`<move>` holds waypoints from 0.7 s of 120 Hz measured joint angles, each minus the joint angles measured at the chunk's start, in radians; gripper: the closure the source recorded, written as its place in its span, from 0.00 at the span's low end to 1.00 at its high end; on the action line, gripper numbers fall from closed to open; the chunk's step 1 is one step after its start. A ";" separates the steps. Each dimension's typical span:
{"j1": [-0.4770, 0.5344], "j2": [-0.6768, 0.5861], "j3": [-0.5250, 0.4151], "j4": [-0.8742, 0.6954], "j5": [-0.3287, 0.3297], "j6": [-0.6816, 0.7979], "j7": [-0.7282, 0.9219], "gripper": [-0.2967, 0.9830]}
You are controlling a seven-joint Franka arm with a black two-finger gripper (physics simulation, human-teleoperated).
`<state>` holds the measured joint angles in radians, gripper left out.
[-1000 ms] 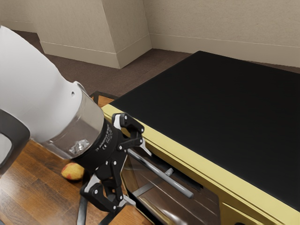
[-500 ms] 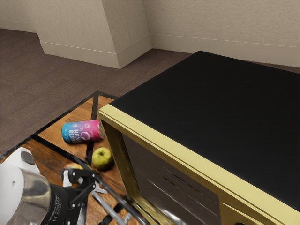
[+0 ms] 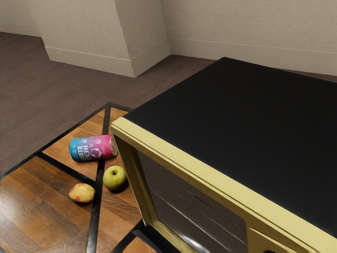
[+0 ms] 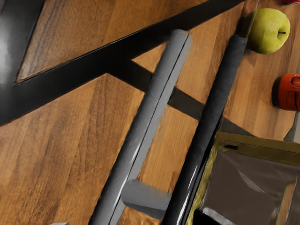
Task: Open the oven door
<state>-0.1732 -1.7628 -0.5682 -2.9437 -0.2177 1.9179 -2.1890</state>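
The yellow-framed oven with a black top (image 3: pixel 237 121) has its front opening (image 3: pixel 195 208) uncovered in the exterior view. The door is swung down and out from that opening. From the wrist view, my hand looks down on the door's long black edge (image 4: pixel 206 122), with the grey handle bar (image 4: pixel 143 124) running alongside it on a short bracket. The oven's yellow frame (image 4: pixel 262 144) lies on the other side of that edge. How far the door has turned is hard to judge.
On the wooden table (image 3: pixel 39 197), beside the oven, are a blue and pink can (image 3: pixel 93 148), a green apple (image 3: pixel 115 178) and a yellow-red fruit (image 3: pixel 81 193). An orange-red object (image 4: pixel 288 92) stands near the oven frame in the wrist view.
The door has swung outward and down from the oven front, and its handle dropped with it. My arm and gripper moved down toward the exterior view's lower left and out of its picture.
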 joint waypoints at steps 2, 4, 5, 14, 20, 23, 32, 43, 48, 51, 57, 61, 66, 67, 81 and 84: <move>-0.008 0.000 -0.010 0.017 0.006 -0.024 -0.008 0.55; -0.014 0.000 -0.018 0.038 0.014 -0.048 -0.015 0.57; -0.017 0.000 -0.022 0.048 0.017 -0.060 -0.019 0.55; -0.025 0.000 -0.036 0.157 0.057 -0.170 -0.047 0.43; -0.022 0.000 -0.039 0.241 0.082 -0.243 -0.061 0.38; -0.021 0.000 -0.040 0.273 0.091 -0.277 -0.067 0.36; -0.016 0.003 -0.019 0.359 0.116 -0.359 -0.084 0.32; 0.075 0.356 0.307 0.712 0.175 -0.434 -0.114 0.30; 0.110 0.569 0.398 0.911 0.189 -0.468 -0.126 0.29; 0.135 0.716 0.444 1.050 0.196 -0.492 -0.133 0.28; 0.159 0.964 0.526 1.254 0.215 -0.538 -0.154 0.27; 0.168 1.070 0.572 1.322 0.227 -0.564 -0.169 0.27; 0.174 1.160 0.603 1.352 0.253 -0.590 -0.188 0.26; 0.175 1.173 0.608 1.350 0.258 -0.594 -0.191 0.26; 0.244 1.237 0.634 1.227 0.294 -0.616 -0.236 0.25; 0.254 1.242 0.635 1.205 0.298 -0.619 -0.244 0.24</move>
<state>0.0804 -0.5209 0.0670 -1.7387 0.0804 1.2985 -2.4331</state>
